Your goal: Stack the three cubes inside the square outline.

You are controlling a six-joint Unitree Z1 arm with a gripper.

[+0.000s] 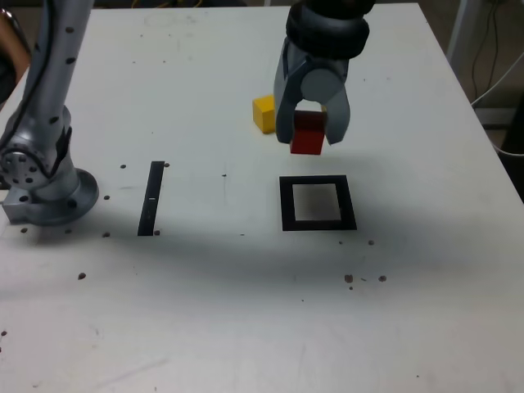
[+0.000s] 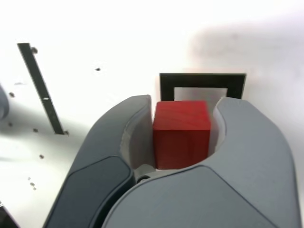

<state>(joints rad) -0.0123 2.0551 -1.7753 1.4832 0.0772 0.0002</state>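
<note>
My gripper (image 1: 309,131) is shut on the red cube (image 1: 308,134), which hangs in the air above the table. In the wrist view the red cube (image 2: 181,133) sits squeezed between the two grey jaws of the gripper (image 2: 183,128). The square outline (image 1: 318,203), black with a white centre, lies on the table just nearer the camera than the held cube; the wrist view shows the square outline (image 2: 167,84) partly hidden by the cube and jaws. The yellow cube (image 1: 264,113) rests on the table behind the gripper, toward the exterior view's left. The green cube is out of view.
A narrow black strip (image 1: 152,197) lies on the white table (image 1: 205,311) toward the exterior view's left, and shows in the wrist view as the black strip (image 2: 40,94). The arm's grey base (image 1: 45,184) stands at the far left edge. Small dark specks dot the table.
</note>
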